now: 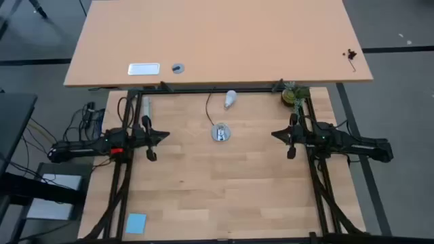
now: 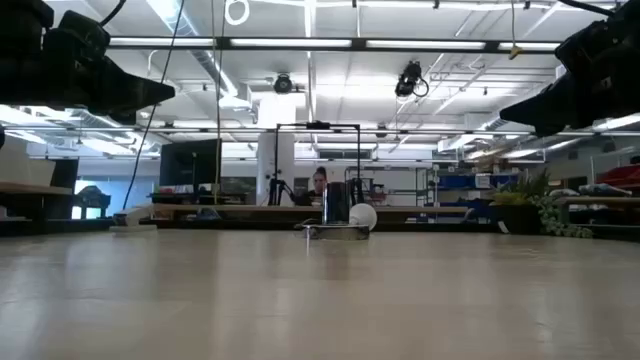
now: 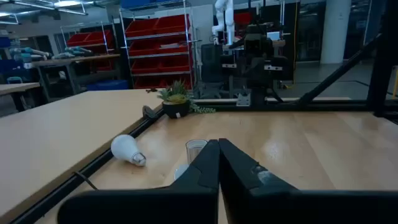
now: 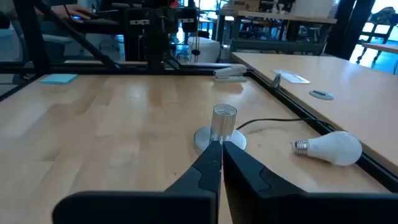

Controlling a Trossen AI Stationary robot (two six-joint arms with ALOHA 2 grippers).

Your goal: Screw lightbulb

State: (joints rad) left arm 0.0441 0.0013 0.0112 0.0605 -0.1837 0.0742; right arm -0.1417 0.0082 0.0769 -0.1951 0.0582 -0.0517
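Nothing done yet — the lightbulb (image 1: 230, 99) lies loose beside the socket (image 1: 220, 133), apparently untouched; left gripper (image 1: 166, 136) and right gripper (image 1: 274, 135) both closed, empty.

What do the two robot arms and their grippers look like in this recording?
Both arms are dark, nearly black, slim and jointed. The left arm carries a small red marking near its wrist and trails black cables at its base; the right arm shows no such marking. The left gripper and right gripper each end in two black, tapering, wedge-shaped fingers.
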